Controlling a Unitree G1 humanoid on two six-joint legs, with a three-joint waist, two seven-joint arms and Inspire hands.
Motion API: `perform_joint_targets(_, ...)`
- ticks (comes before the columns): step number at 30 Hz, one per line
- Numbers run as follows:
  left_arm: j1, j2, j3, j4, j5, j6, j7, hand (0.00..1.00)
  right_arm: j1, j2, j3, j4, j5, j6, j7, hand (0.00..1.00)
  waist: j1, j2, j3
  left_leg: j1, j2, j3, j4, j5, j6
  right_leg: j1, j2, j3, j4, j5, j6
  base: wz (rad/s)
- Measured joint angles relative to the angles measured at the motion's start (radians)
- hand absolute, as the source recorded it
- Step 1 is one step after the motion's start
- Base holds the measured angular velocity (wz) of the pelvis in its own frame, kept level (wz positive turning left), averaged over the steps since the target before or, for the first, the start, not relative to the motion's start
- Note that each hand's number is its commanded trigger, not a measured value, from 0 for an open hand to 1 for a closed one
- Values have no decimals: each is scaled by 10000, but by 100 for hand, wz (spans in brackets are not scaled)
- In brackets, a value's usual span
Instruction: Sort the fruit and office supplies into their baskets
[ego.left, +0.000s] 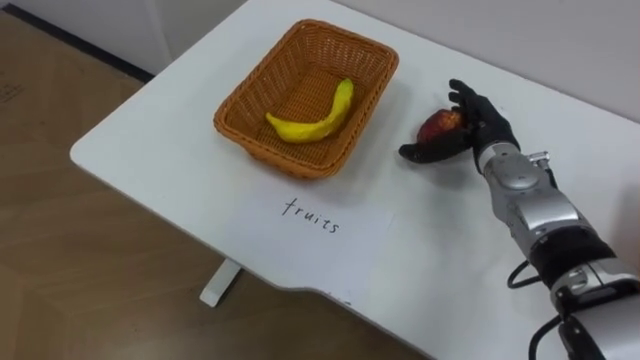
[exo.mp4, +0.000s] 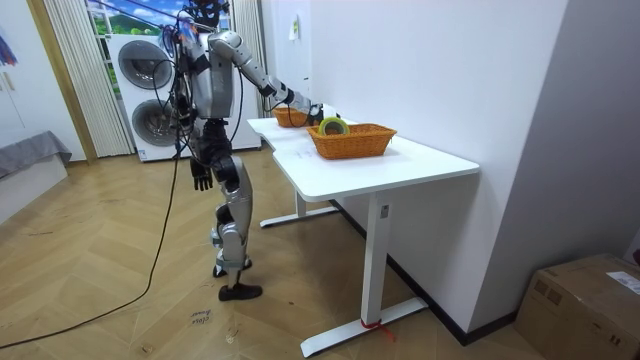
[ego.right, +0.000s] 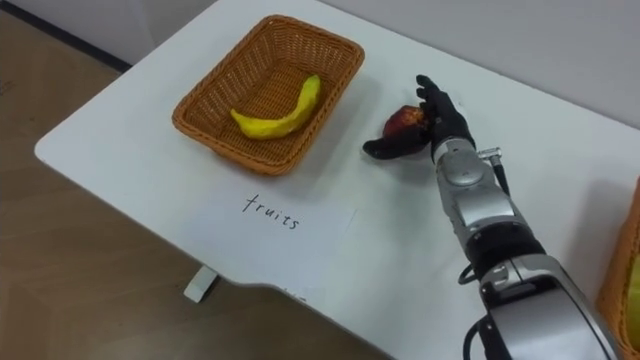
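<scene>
**So far, one fruit home, one within reach**

The banana (ego.left: 312, 118) lies in the fruit basket (ego.left: 290, 158). The right hand (ego.left: 485, 125) is open around a red fruit (ego.left: 440, 124) just beside that basket, close to the worktop (ego.left: 160, 150). That fruit is not yet in. The left hand (exo.mp4: 203, 178) hangs at the robot's side.

Apple (ego.left: 438, 124) partly hidden: the open right hand (ego.left: 487, 130) covers its right side and the thumb crosses beneath, leaving only the near face exposed. Well to the hand's right, a second basket (ego.right: 622, 240) is cut by the picture's edge; contents indeterminable.
</scene>
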Motion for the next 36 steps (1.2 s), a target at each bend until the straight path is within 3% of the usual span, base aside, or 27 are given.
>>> perform_joint_targets(14, -53, 6, 54, 44, 0, 1, -208, 0, -6, -85, -66, 88, -1019, 79, 422, 0, 144, 7, 11, 2, 4, -5, 9, -1, -2, 35, 6, 16, 1, 2, -3, 0)
perform_joint_targets(19, -85, 49, 57, 63, -7, -1, -335, 0, -6, -203, 28, 75, -1075, 76, 606, 0, 168, -134, 79, -1, 13, -13, 11, -2, -5, 30, 17, 59, 1, 3, -5, 0)
perform_joint_targets(20, -93, 53, 57, 82, -7, -1, -334, 0, -6, -212, 29, 76, -1075, 78, 637, 89, 172, -157, 79, -2, 13, -15, 12, -3, -5, 30, 17, 59, 1, 3, -6, 0)
perform_joint_targets(21, -107, 53, 56, 135, -6, -1, -335, 0, -6, -218, 30, 86, -1080, 92, 666, 100, 175, -188, 76, -3, 10, -18, 12, -4, -5, 31, 15, 58, 1, 4, -5, 0)
perform_joint_targets(31, -236, 339, -32, 340, -50, -17, -324, 0, -252, -690, 128, 362, -1430, 168, 589, 100, 176, -250, 111, -1, 6, -59, 26, -10, -13, 53, 12, -44, 1, 12, 4, 1)
perform_joint_targets(36, -267, 345, -35, 340, -45, -20, -326, 0, -315, -726, 248, 373, -1456, 303, 527, 100, 171, -262, 118, 7, 8, -58, 13, -13, -14, 43, 15, -45, -4, 12, 4, 0)
